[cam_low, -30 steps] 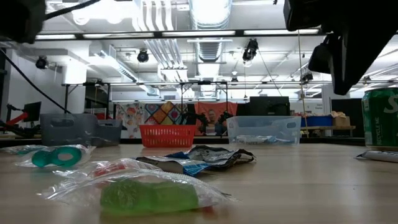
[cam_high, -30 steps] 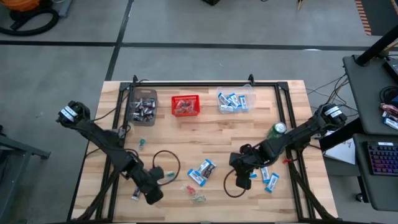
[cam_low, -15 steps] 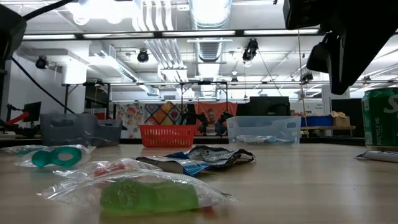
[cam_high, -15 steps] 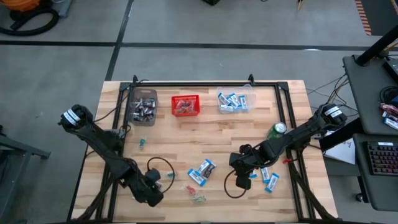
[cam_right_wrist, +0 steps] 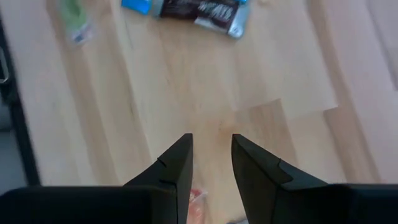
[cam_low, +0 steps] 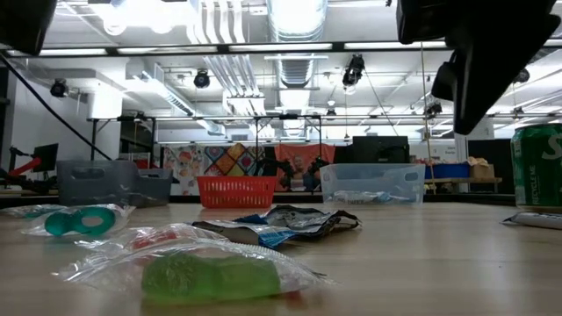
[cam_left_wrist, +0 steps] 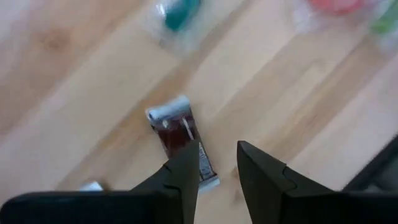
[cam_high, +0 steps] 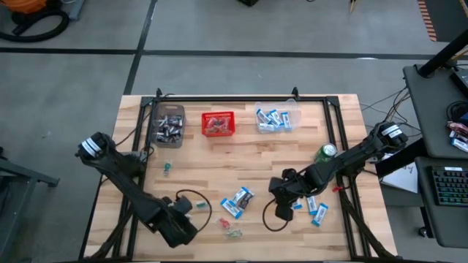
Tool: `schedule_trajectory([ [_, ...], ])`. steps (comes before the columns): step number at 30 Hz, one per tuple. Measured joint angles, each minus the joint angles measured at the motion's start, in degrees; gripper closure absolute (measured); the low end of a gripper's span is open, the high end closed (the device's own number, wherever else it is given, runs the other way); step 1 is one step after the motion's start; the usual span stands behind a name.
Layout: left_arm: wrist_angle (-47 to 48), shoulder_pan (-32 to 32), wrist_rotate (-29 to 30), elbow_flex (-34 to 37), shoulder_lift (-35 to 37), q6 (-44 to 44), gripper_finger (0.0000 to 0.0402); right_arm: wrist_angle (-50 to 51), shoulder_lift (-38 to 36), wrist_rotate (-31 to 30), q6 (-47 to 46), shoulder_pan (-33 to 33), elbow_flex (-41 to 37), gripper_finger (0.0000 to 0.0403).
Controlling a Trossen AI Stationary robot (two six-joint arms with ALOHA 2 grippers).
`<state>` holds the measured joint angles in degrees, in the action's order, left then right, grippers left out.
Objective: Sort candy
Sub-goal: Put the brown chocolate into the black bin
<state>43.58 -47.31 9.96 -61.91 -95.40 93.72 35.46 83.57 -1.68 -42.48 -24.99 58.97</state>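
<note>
My left gripper (cam_high: 174, 228) is near the table's front left and is open by a narrow gap (cam_left_wrist: 217, 168). A dark brown mini bar (cam_left_wrist: 180, 134) lies flat on the wood just beyond its fingertips. My arm hides the bar in the high view. A teal candy (cam_high: 189, 207) lies farther off. My right gripper (cam_high: 279, 193) hangs open and empty (cam_right_wrist: 211, 155) over bare wood. It is right of a small pile of blue-and-white packets and dark bars (cam_high: 238, 201). The pile also shows in the right wrist view (cam_right_wrist: 199, 7). Red and green pieces (cam_high: 230, 232) lie near the front edge.
At the back stand a bin of dark bars (cam_high: 168, 126), a red mesh basket (cam_high: 218, 124) and a clear bin of blue packets (cam_high: 276, 119). A green can (cam_high: 325, 152) stands at the right. Blue packets (cam_high: 314, 208) lie by my right arm. Another teal candy (cam_high: 167, 168) lies at the left.
My left gripper has turned and come down a little. It has shifted slightly away from the table's near edge, and the arm now covers the dark mini bar in the high view. The candy has not moved.
</note>
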Motion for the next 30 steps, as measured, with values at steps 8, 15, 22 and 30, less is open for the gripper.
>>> schedule_trajectory([
  [8,14.31,-0.13,-2.18,-10.64,-13.41,1.68,0.0256,-0.24,0.02,-1.67,0.02,0.0,-0.08,0.0306],
  [15,19.58,-0.13,-3.04,-18.83,-20.67,-0.53,0.0227,-0.6,0.09,-4.66,2.21,0.02,-0.16,0.0301],
  [22,19.27,-0.13,-3.5,-17.89,-21.55,0.5,0.0226,-0.76,0.13,-4.79,2.62,0.02,-0.16,0.0307],
  [30,15.61,-0.2,-2.92,-16.15,-21.26,-3.55,0.0289,-0.83,0.13,-4.85,4.79,0.02,-0.16,0.03],
])
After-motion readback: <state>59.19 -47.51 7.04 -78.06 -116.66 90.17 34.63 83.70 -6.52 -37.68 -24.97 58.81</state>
